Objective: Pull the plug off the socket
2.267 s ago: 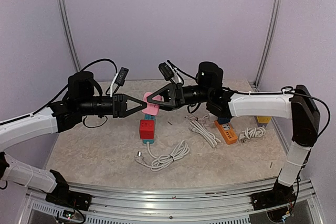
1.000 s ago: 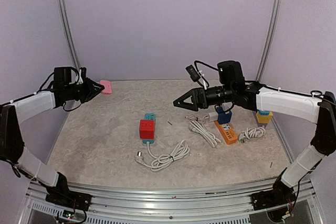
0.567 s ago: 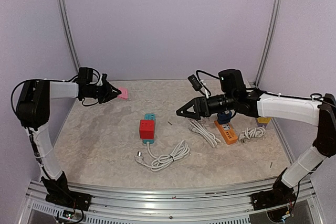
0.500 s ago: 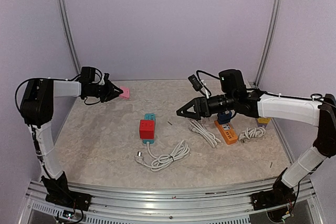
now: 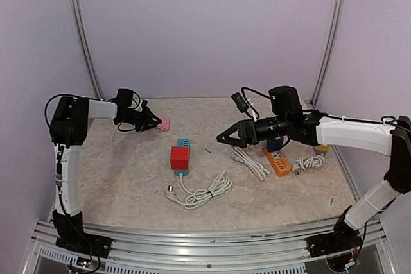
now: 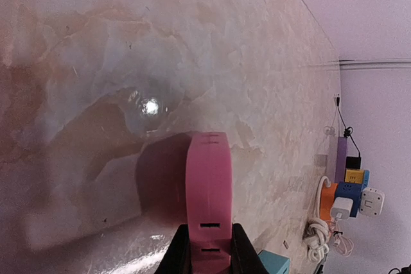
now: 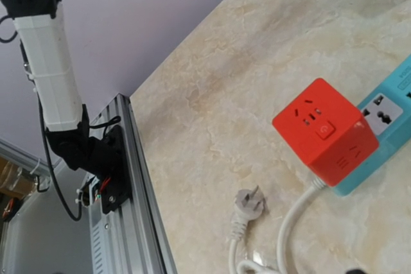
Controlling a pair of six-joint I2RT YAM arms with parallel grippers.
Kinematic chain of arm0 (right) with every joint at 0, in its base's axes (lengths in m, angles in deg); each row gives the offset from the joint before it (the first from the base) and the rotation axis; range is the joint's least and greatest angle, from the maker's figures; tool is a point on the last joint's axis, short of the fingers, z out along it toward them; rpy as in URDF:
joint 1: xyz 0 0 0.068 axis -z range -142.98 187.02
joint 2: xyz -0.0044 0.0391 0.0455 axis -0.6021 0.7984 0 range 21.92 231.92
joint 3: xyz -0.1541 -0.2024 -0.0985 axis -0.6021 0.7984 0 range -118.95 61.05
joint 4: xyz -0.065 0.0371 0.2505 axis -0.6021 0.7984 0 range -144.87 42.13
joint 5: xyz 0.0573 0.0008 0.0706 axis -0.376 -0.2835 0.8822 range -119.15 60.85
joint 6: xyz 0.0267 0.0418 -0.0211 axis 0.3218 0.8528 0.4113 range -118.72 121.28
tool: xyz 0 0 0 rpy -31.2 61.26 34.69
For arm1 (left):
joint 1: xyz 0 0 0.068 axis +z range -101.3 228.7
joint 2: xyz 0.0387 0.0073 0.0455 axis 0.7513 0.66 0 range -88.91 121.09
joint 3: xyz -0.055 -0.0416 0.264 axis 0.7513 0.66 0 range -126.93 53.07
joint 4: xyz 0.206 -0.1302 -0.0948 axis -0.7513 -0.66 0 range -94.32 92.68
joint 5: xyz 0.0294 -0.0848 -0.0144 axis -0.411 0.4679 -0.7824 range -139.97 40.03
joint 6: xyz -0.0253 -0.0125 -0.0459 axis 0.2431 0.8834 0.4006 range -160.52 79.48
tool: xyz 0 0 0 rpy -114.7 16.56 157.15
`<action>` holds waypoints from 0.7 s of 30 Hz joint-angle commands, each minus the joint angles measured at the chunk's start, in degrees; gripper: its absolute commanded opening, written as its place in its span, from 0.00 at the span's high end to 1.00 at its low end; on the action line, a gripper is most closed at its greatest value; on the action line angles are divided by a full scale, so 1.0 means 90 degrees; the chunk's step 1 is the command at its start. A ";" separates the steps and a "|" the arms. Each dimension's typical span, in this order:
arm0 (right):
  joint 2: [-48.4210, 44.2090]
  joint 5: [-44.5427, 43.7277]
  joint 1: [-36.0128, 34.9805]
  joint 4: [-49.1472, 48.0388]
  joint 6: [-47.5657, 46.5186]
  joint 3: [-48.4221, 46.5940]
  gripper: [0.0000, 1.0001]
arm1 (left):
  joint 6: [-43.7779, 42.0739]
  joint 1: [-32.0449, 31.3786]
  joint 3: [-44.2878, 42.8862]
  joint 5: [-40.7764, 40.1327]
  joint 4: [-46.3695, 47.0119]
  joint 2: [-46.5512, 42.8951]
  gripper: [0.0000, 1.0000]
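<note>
My left gripper (image 5: 153, 122) is shut on a pink socket block (image 5: 164, 123) and holds it low over the table at the back left. In the left wrist view the black fingers (image 6: 182, 256) clamp the near end of the pink socket (image 6: 209, 178), whose narrow side shows two slots and nothing plugged in. My right gripper (image 5: 221, 138) hangs open in mid-air right of centre, with nothing between its fingers. A loose white plug (image 7: 249, 205) lies on the table at the end of a white cord (image 5: 202, 194).
A red cube socket (image 5: 179, 157) sits on a teal power strip (image 5: 183, 143) at the centre. To the right lie a coiled white cable (image 5: 249, 160), an orange power strip (image 5: 277, 161), a blue cube (image 5: 275, 144) and a yellow cube (image 5: 322, 146). The aluminium rail (image 7: 138, 197) borders the near edge.
Both grippers met at the pink socket over the centre; they have since parted. The left arm swung out left, then carried the pink socket back rightward. The right gripper has moved right and down.
</note>
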 commanded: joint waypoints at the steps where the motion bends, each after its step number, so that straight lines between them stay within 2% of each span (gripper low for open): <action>1: -0.0164 -0.0031 0.0044 -0.0039 -0.0004 0.0103 0.07 | -0.0089 -0.0006 -0.0432 -0.0026 -0.0261 0.0292 0.92; 8: -0.0131 -0.0034 0.0047 -0.0032 0.0005 0.0047 0.07 | -0.0153 -0.0025 -0.0748 -0.0303 -0.0622 0.0510 0.62; 11: -0.0131 -0.0046 0.0046 -0.0010 -0.0003 0.0035 0.07 | -0.0265 -0.0035 -0.0822 -0.0610 -0.0903 0.0395 0.53; 14: -0.0136 -0.0076 0.0046 0.0008 -0.0031 0.0036 0.07 | -0.0379 -0.0042 -0.0823 -0.0897 -0.1138 0.0151 0.47; 17: -0.0142 -0.0168 0.0044 0.0108 -0.0118 -0.0001 0.06 | -0.0557 -0.0127 -0.0724 -0.1357 -0.1350 -0.0273 0.37; 19: -0.0139 -0.0276 0.0045 0.0164 -0.0222 -0.0034 0.06 | -0.0656 -0.0240 -0.0530 -0.1697 -0.1394 -0.0660 0.25; 21: -0.0155 -0.0413 0.0044 0.0418 -0.0393 -0.0109 0.05 | -0.0763 -0.0407 -0.0301 -0.2037 -0.1476 -0.1024 0.20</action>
